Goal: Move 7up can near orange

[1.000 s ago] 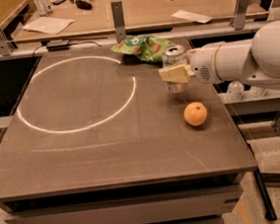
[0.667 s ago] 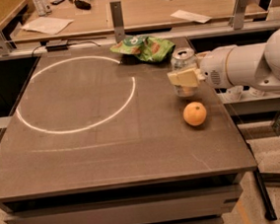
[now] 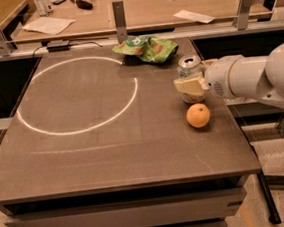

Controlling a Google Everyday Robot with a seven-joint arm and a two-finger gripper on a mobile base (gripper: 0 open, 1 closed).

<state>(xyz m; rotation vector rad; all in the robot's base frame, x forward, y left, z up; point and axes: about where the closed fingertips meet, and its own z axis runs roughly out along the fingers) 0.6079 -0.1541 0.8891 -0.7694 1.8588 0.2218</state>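
The silvery 7up can stands upright at the right side of the dark table. My gripper reaches in from the right and is shut on the can's body; one cream-coloured finger crosses its front. The white arm extends to the right edge of the view. The orange sits on the table just in front of the can, a small gap from it. The can's lower edge shows below the finger, at or just above the tabletop.
A green snack bag lies at the table's back edge, behind and left of the can. A white circle is marked on the table's left half. The table's right edge runs close to the orange. Another table with papers stands behind.
The gripper and the can in it have moved right and toward the front of the table, closer to the orange. The orange and the bag have not moved.
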